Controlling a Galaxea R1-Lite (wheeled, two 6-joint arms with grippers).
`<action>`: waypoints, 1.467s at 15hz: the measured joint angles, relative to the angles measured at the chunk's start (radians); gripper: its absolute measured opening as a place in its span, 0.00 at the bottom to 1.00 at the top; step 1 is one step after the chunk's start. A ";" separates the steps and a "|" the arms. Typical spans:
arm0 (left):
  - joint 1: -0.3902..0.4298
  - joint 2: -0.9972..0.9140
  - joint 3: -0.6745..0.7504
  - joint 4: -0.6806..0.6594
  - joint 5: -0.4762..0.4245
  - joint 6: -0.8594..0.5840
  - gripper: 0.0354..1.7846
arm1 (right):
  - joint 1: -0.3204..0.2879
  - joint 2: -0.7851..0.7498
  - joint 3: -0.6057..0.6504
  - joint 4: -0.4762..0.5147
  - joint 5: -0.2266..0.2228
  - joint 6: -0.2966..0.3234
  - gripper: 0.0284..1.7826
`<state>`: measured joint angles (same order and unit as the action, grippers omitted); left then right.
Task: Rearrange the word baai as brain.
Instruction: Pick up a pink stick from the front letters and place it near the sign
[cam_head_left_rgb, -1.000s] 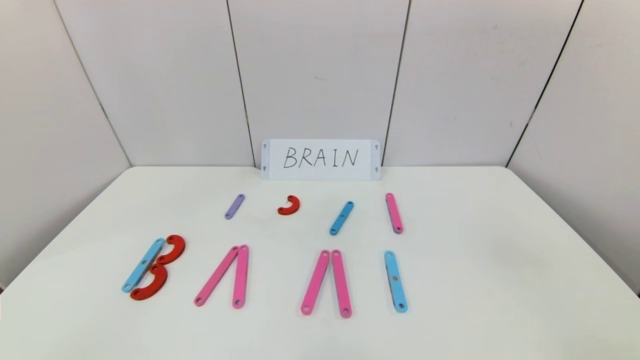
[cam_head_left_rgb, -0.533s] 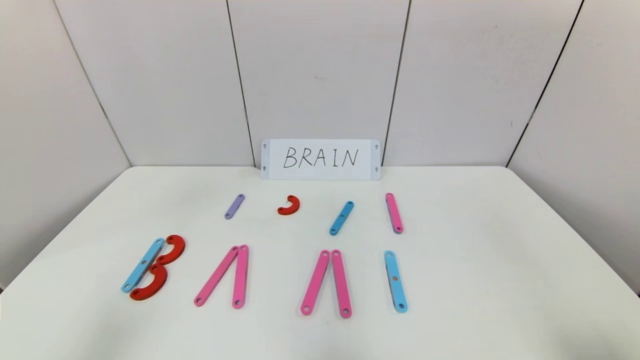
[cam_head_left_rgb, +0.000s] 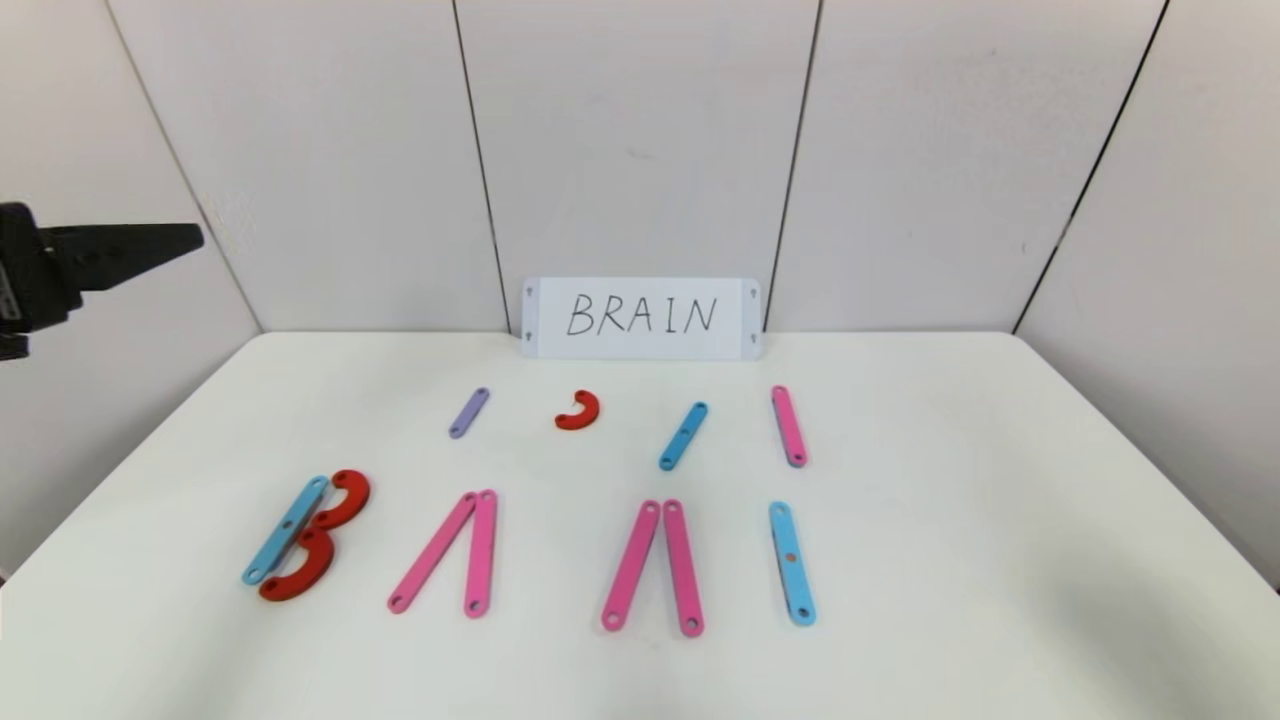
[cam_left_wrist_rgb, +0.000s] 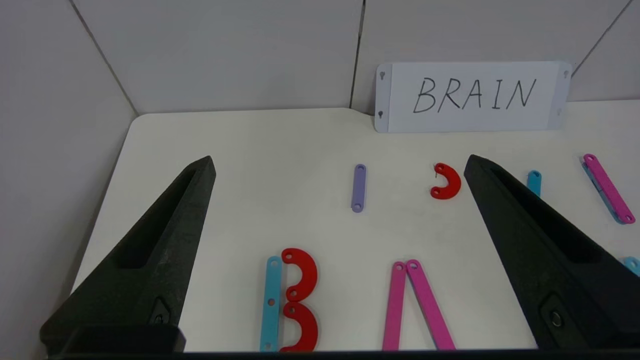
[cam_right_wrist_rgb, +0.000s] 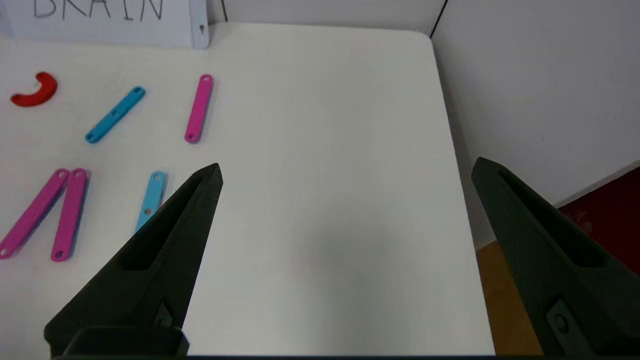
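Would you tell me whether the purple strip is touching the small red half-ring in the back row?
Apart. The head view shows the purple strip and the small red half-ring separated by bare table; the left wrist view shows the same gap.

spare strips (cam_head_left_rgb: 683, 436) behind letters (cam_head_left_rgb: 640, 565) — card (cam_head_left_rgb: 641, 318) rearmost

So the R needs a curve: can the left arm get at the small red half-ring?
Probably yes: the left gripper hangs open above the table, and the red half-ring lies alone, nothing touching it.
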<state>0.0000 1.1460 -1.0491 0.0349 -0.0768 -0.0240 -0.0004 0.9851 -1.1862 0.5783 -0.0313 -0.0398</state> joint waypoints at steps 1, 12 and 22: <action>0.000 0.033 -0.010 0.004 0.000 0.000 0.98 | 0.000 0.044 -0.031 0.027 0.000 0.001 0.98; 0.000 0.380 -0.047 -0.003 -0.045 0.003 0.98 | 0.047 0.480 -0.264 0.147 0.005 0.010 0.98; -0.029 0.511 -0.064 -0.005 -0.041 -0.009 0.98 | 0.061 0.608 -0.141 -0.076 0.010 0.022 0.98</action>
<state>-0.0291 1.6572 -1.1132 0.0302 -0.1177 -0.0326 0.0611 1.5928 -1.3268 0.5026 -0.0215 -0.0181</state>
